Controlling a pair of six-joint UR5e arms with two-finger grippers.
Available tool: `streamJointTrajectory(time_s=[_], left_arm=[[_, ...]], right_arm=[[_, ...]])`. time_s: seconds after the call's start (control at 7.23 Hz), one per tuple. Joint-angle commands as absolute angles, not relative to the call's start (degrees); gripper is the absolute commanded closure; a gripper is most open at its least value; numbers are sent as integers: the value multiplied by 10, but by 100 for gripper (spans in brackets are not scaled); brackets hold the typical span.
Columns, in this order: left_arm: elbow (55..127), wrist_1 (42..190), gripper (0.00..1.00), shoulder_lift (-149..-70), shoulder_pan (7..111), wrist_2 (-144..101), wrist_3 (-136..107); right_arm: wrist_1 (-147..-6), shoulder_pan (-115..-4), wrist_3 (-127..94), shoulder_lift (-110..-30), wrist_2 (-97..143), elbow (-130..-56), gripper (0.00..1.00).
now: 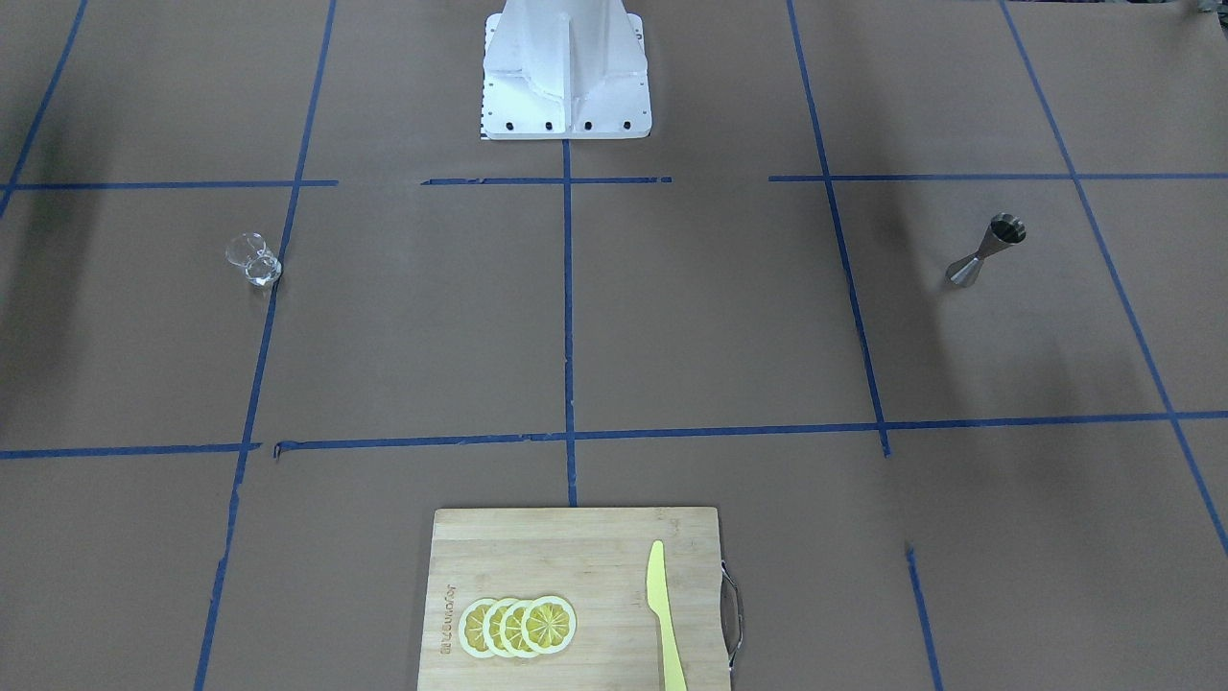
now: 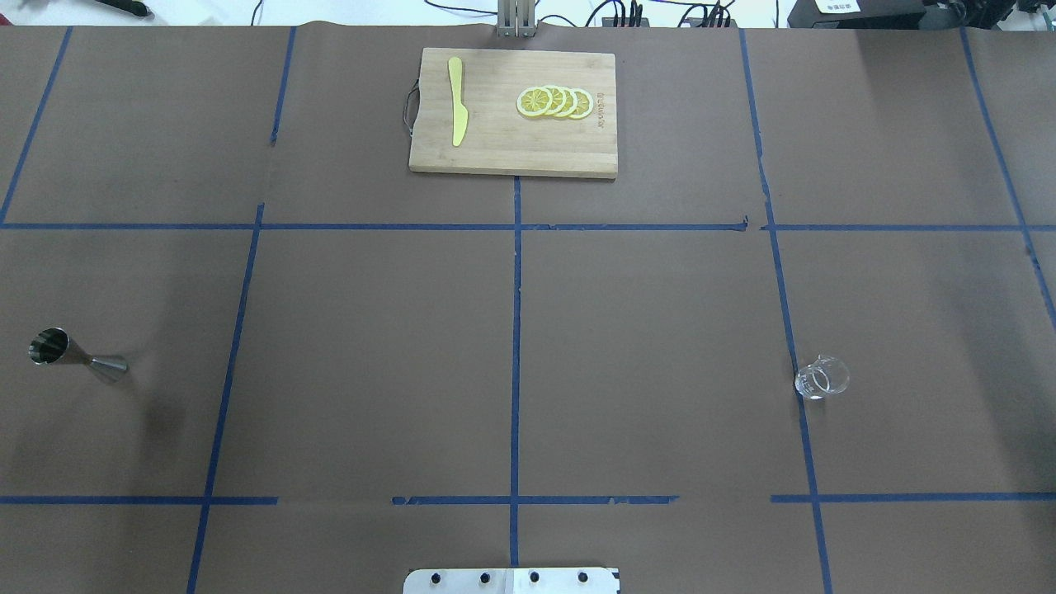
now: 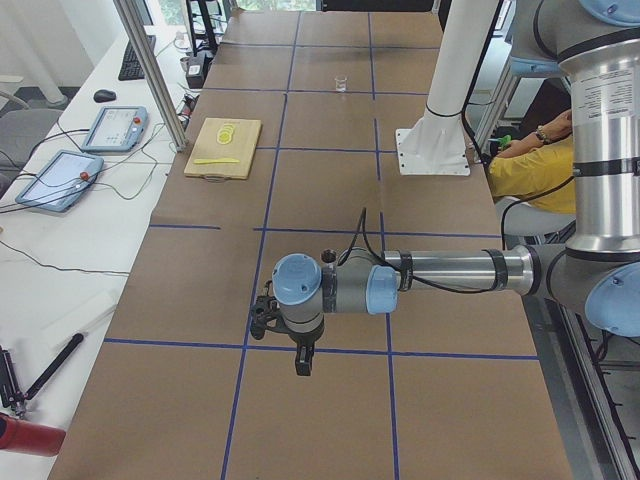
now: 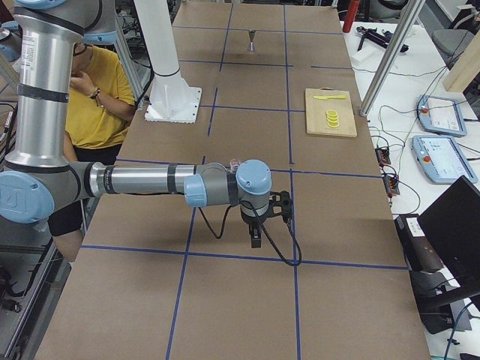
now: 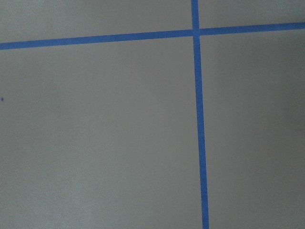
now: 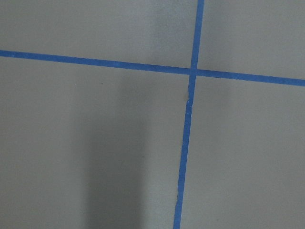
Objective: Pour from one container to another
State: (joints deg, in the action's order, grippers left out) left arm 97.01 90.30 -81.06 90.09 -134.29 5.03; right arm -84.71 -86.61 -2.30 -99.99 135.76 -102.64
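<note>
The clear glass tumbler [image 1: 254, 259] stands upright on the brown table, on my right side [image 2: 822, 378]. The metal hourglass jigger [image 1: 988, 251] stands on my left side [image 2: 78, 355], and far off in the exterior right view [image 4: 250, 41]. Neither gripper shows in the overhead or front views. My left gripper [image 3: 300, 362] hangs over the table in the exterior left view, and my right gripper [image 4: 256, 238] does so in the exterior right view. Whether they are open or shut I cannot tell. Both wrist views show only brown paper and blue tape.
A wooden cutting board [image 2: 495, 153] at the far middle carries lemon slices [image 2: 554, 101] and a yellow knife [image 2: 457, 111]. The white robot base [image 1: 566, 72] stands at the near edge. A person in a yellow shirt [image 4: 94, 97] sits beside the table.
</note>
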Motion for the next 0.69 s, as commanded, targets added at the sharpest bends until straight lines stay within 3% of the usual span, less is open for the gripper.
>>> streamJointTrajectory(time_s=[0.0, 0.55], left_arm=[[970, 904, 0, -810, 901, -1343, 51], [973, 904, 0, -818, 901, -1343, 51]], right_arm=[[-846, -868, -23, -1004, 1361, -1027, 0], [-845, -868, -28, -1000, 1356, -1018, 0]])
